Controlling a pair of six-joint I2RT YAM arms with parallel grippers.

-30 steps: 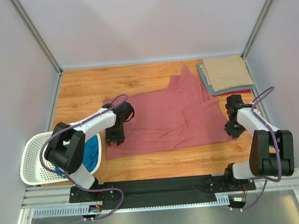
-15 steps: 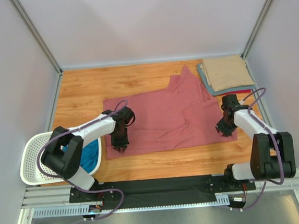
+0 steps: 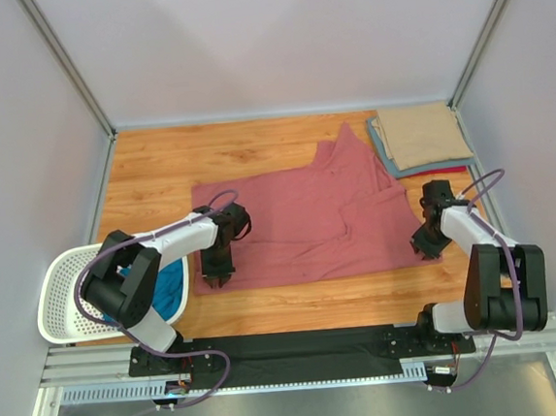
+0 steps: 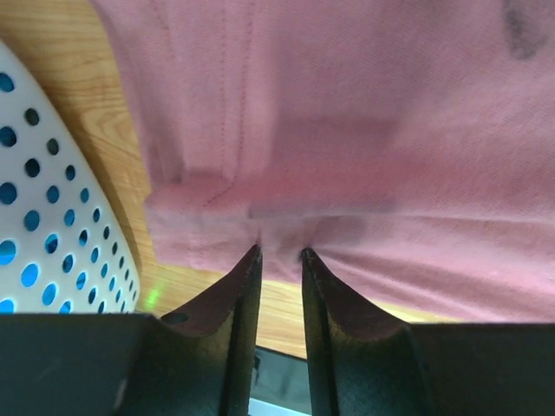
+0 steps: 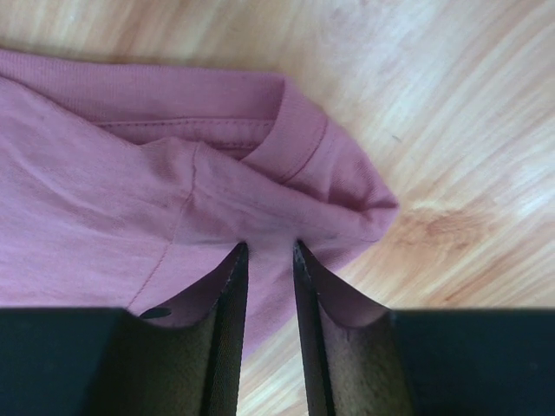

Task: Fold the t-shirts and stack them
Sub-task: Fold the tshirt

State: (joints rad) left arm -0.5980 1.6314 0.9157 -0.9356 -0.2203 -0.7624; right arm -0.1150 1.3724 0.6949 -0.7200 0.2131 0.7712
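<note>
over the near hem corners of the rose-red t-shirt (image 3: pixel 308 220), spread flat on the table (image 3: pixel 157 165), the left gripper (image 3: pixel 215 270) and right gripper (image 3: pixel 425 246) are still moving, each part open with no cloth pinched.

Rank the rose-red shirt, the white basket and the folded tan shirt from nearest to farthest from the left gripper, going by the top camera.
1. rose-red shirt: the left gripper sits right on its near left corner.
2. white basket: just to the gripper's left, at the table's left edge.
3. tan shirt: far right corner, on top of the folded stack.
</note>
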